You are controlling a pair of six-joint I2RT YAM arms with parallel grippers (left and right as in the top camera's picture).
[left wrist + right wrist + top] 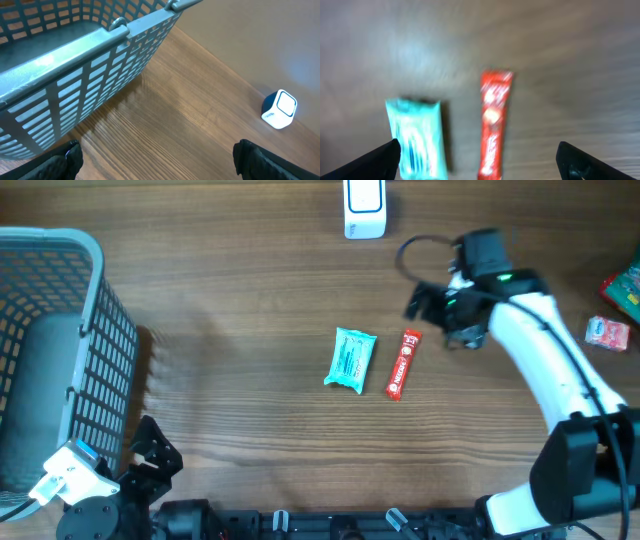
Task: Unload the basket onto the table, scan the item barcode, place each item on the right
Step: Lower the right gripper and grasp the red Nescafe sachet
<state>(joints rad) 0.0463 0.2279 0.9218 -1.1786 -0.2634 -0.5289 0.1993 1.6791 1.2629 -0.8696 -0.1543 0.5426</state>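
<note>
Two items lie mid-table: a teal packet and a red stick sachet just right of it. The white barcode scanner stands at the far edge. My right gripper hovers open, up and to the right of the red sachet, holding nothing. Its wrist view is blurred, with the teal packet and red sachet below the wide-open right gripper. My left gripper rests open and empty at the near left beside the basket. The left wrist view has the scanner far right.
A grey mesh basket fills the left side; its wall looms close in the left wrist view. Further packets, a green-red packet and a pink packet, lie at the right edge.
</note>
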